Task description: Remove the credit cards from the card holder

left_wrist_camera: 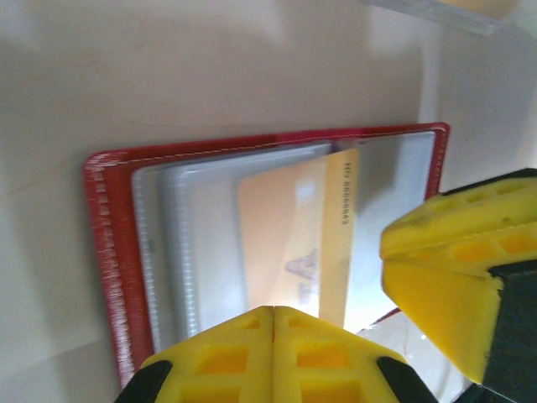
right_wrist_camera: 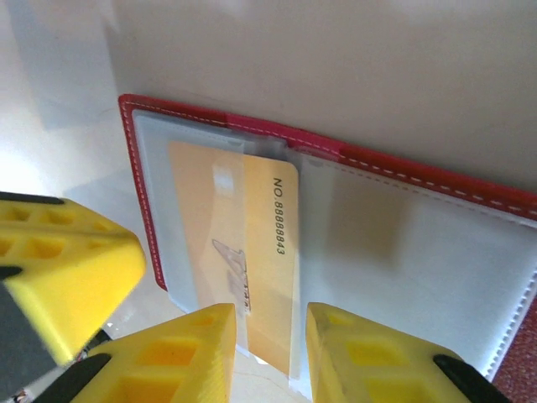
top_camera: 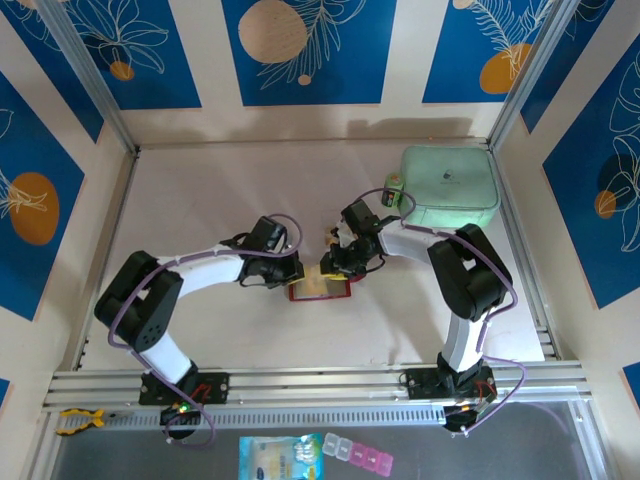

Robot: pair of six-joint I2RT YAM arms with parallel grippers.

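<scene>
The red card holder (top_camera: 300, 294) lies open on the table between the two arms, its clear pockets (left_wrist_camera: 201, 252) facing up. A tan-gold credit card (right_wrist_camera: 252, 252), printed with a number, sticks partway out of a pocket; it also shows as the tan card (left_wrist_camera: 289, 243) in the left wrist view. My right gripper (right_wrist_camera: 270, 353) is open, its fingers astride the card's free end. My left gripper (left_wrist_camera: 274, 312) is shut, with its tips over the holder's pocket beside the card. Above the holder, the left gripper (top_camera: 296, 275) and right gripper (top_camera: 337, 266) stand close together.
A big mint green case (top_camera: 450, 187) stands at the back right with a small green and white object (top_camera: 394, 190) against its left side. The right gripper's yellow finger (left_wrist_camera: 453, 269) is close to the left one. A clear plastic piece (left_wrist_camera: 436, 13) lies beyond the holder.
</scene>
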